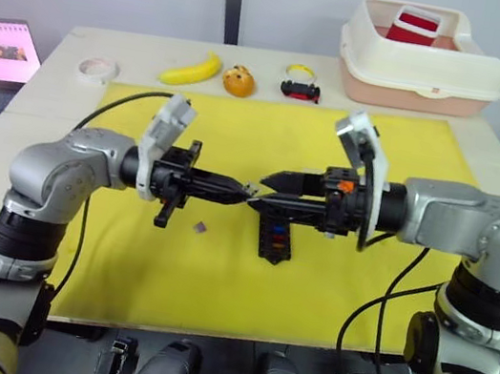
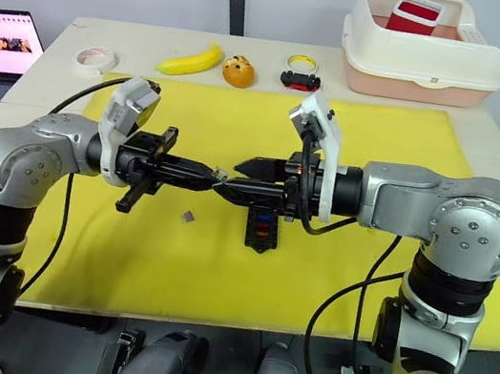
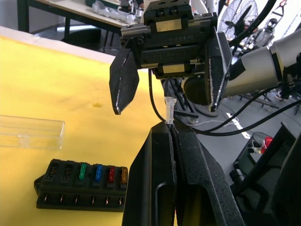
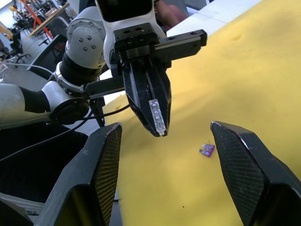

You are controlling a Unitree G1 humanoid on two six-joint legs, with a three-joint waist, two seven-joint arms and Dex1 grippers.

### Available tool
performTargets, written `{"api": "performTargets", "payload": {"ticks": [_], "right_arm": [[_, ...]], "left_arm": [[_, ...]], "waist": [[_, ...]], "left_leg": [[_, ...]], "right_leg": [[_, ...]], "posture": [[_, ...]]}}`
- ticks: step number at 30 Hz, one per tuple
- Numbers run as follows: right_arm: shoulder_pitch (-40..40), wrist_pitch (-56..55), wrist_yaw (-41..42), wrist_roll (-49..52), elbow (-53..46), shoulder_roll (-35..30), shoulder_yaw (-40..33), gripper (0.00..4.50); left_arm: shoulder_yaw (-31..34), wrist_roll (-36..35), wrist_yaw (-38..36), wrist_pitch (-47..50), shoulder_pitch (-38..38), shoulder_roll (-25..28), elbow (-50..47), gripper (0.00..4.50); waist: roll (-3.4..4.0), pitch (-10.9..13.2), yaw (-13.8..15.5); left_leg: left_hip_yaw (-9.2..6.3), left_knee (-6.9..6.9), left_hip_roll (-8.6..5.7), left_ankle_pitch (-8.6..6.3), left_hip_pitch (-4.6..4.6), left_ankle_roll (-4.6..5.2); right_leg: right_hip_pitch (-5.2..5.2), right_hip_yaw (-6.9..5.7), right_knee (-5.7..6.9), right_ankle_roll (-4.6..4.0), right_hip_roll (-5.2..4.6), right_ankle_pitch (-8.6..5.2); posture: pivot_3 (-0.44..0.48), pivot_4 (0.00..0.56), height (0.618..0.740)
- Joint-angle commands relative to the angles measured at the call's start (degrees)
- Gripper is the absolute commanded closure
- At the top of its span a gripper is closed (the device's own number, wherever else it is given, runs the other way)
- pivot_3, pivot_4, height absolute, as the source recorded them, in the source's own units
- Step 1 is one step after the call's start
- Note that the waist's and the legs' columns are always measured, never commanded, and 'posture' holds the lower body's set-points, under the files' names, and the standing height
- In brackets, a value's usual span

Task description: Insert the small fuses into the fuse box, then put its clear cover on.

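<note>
Above the yellow mat [image 1: 385,298], left gripper [image 1: 242,190] pinches one clear fuse [image 3: 170,109]; right gripper [image 1: 269,190] spread; fuse box [image 3: 82,185] holds four fuses; one purple fuse [image 1: 199,227] at its 9 o'clock; one clear cover [image 3: 31,132].

The left gripper [image 1: 242,189] and right gripper [image 1: 267,188] meet tip to tip above the yellow mat [image 1: 410,157], blocking the space over the fuse box [image 1: 277,235]. 1 purple fuse [image 1: 199,227] lies just left of the box. The mat's near strip and far right stand open.
</note>
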Motion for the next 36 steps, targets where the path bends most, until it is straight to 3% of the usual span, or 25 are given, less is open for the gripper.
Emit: {"api": "performTargets", "payload": {"ticks": [1, 2, 22, 25, 27, 36], "right_arm": [[-1.47, -1.51, -0.77, 2.68, -0.02, -0.62, -0.44, 2.07], [-1.50, -1.71, -1.06, 2.96, 0.06, -0.87, -0.32, 2.53], [-1.05, -6.37, -3.63, 8.28, 1.02, -5.31, 3.48, 2.53], [-1.08, -6.96, -3.62, 8.55, 1.02, -5.89, 4.00, 3.37], [-1.04, -7.44, -3.69, 8.84, 0.99, -6.27, 4.39, 4.34], [-0.99, -8.91, -4.17, 9.89, 0.96, -7.39, 5.53, 4.44]], "left_arm": [[0.09, -0.90, 0.03, -0.99, -0.70, 0.52, -1.51, 4.50], [0.05, -0.88, 0.09, -1.05, -0.66, 0.57, -1.50, 4.50], [-0.25, -1.37, 1.25, -1.20, -0.76, 0.87, -1.42, 4.50], [-0.37, -1.27, 1.33, -1.29, -0.75, 0.80, -1.42, 4.50], [-0.37, -1.29, 1.38, -1.27, -0.71, 0.81, -1.49, 4.50], [-0.70, -1.07, 1.29, -1.38, -0.33, 1.36, -1.70, 4.50]], "waist": [[0.00, 0.00, 0.00], [0.00, 0.00, 0.00], [0.00, 0.00, 0.03], [0.00, 0.00, 0.02], [0.00, 0.00, 0.04], [0.00, 0.00, 0.04]], "left_leg": [[0.00, 0.00, 0.00, 0.00, 0.00, 0.00], [0.00, 0.00, 0.00, 0.00, 0.00, 0.00], [0.00, -0.01, 0.00, 0.00, 0.00, 0.00], [0.00, -0.01, 0.00, 0.00, 0.00, 0.00], [0.00, -0.01, 0.00, 0.00, 0.00, 0.00], [0.01, -0.01, 0.00, 0.00, 0.00, 0.00]], "right_leg": [[0.00, 0.00, 0.00, 0.00, 0.00, 0.00], [0.00, 0.00, 0.00, 0.00, 0.00, 0.00], [0.00, 0.00, -0.01, 0.00, 0.00, 0.00], [0.00, 0.00, -0.01, 0.00, 0.01, 0.00], [0.00, 0.00, -0.01, 0.00, 0.01, 0.00], [0.00, 0.00, -0.01, 0.00, 0.01, 0.00]], "posture": [[0.000, 0.150, 0.740], [0.000, 0.150, 0.740], [0.000, 0.150, 0.740], [0.000, 0.150, 0.740], [0.000, 0.150, 0.740], [0.000, 0.150, 0.740]]}}
